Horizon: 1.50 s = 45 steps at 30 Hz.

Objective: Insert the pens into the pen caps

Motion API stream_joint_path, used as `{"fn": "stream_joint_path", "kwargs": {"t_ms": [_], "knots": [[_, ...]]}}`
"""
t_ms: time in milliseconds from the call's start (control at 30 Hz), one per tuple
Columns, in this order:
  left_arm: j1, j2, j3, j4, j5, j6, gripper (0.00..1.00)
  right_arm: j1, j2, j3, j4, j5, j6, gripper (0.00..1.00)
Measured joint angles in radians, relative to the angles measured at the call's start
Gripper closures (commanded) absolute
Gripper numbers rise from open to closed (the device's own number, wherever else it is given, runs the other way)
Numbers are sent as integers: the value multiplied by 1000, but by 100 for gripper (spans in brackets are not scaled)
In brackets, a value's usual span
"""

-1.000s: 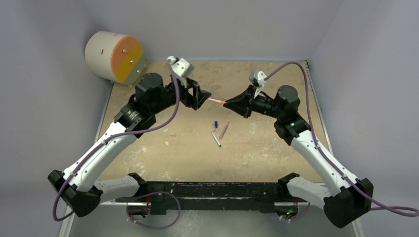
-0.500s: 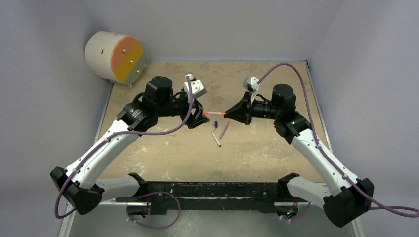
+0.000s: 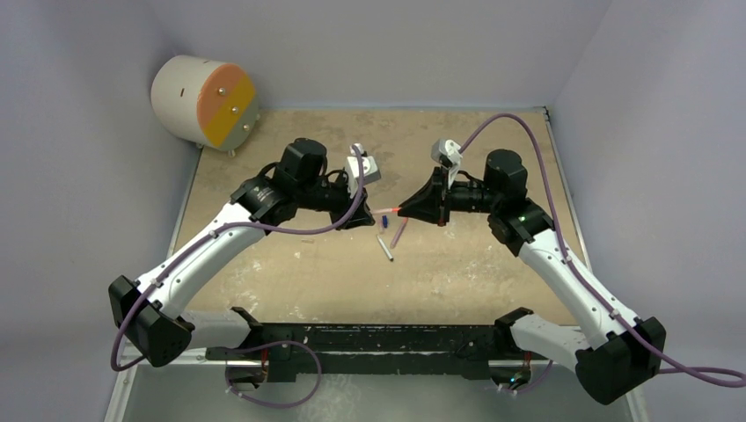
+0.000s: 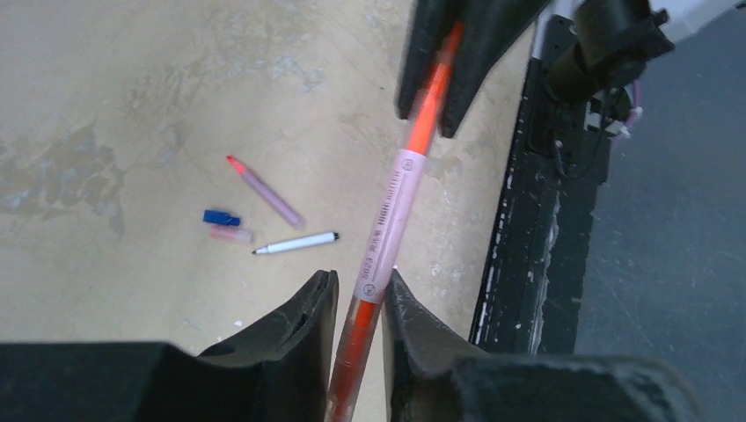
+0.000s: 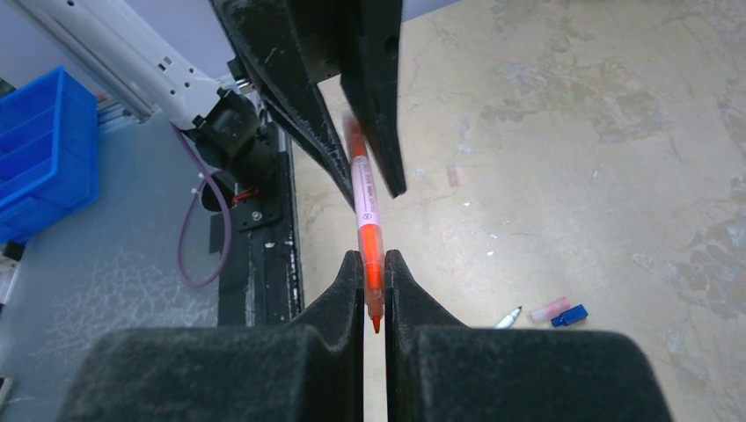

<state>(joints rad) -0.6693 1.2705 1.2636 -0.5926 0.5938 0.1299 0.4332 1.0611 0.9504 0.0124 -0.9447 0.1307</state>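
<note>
The orange-red pen (image 4: 391,198) hangs above the table (image 3: 290,264), bridging both arms. The right gripper (image 5: 374,264) pinches its tip end, and the left gripper (image 4: 359,286) is closing on the other end. On the table at 6 o'clock from it lie the mauve pen (image 4: 268,195), the white pen (image 4: 299,243), the blue cap (image 4: 221,217) and, just beside that, what looks like a pinkish cap (image 4: 230,234).

Soft even light; blurred close-up wrist foregrounds.

There are three pens: one orange-red pen (image 4: 390,215), one white pen (image 4: 297,243) and one pinkish-mauve pen (image 4: 268,195). There are three pen caps: one dark blue cap (image 4: 221,217) and two pink caps (image 4: 230,234). There is one round drum (image 3: 204,101).
</note>
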Motion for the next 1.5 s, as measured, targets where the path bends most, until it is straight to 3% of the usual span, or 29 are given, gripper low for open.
{"fn": "stream_joint_path", "kwargs": {"t_ms": [67, 167, 267, 333, 433, 567, 667, 833, 1033, 1233, 1267, 1367, 1433, 1500], "knots": [[-2, -2, -6, -5, 27, 16, 100, -1, 1, 1, 1, -5, -4, 100], [-10, -13, -20, -8, 59, 31, 100, -7, 3, 2, -3, -23, -3, 98], [-11, -25, -32, -1, 71, 37, 100, -3, 8, 2, 4, -33, 4, 54], [-13, -32, -49, 29, 66, 20, 100, -2, 10, -2, 31, -2, 32, 38], [-13, -54, -97, 124, 38, -21, 100, 0, -11, -48, 155, 70, 108, 29], [-12, -124, -206, 328, -6, -127, 100, 0, -97, -180, 412, 201, 266, 28], [-12, -171, -279, 520, -31, -233, 100, 0, -132, -231, 581, 262, 359, 31], [-22, -137, -309, 859, -19, -424, 100, 0, -50, -220, 822, 276, 478, 35], [-59, -73, -314, 1033, -10, -498, 100, 0, 65, -184, 998, 256, 589, 43], [-70, -65, -315, 1051, -11, -505, 100, 6, 97, -140, 1095, 219, 640, 99], [-70, -65, -316, 1054, -15, -500, 100, 8, 97, -137, 1099, 212, 653, 100], [-69, -69, -317, 1054, -14, -483, 87, 10, 97, -135, 1105, 206, 676, 100], [-70, -69, -316, 1040, -14, -475, 73, 10, 98, -135, 1104, 196, 680, 100], [-70, -69, -309, 1014, -14, -467, 69, 10, 105, -134, 1108, 184, 675, 100]]}}
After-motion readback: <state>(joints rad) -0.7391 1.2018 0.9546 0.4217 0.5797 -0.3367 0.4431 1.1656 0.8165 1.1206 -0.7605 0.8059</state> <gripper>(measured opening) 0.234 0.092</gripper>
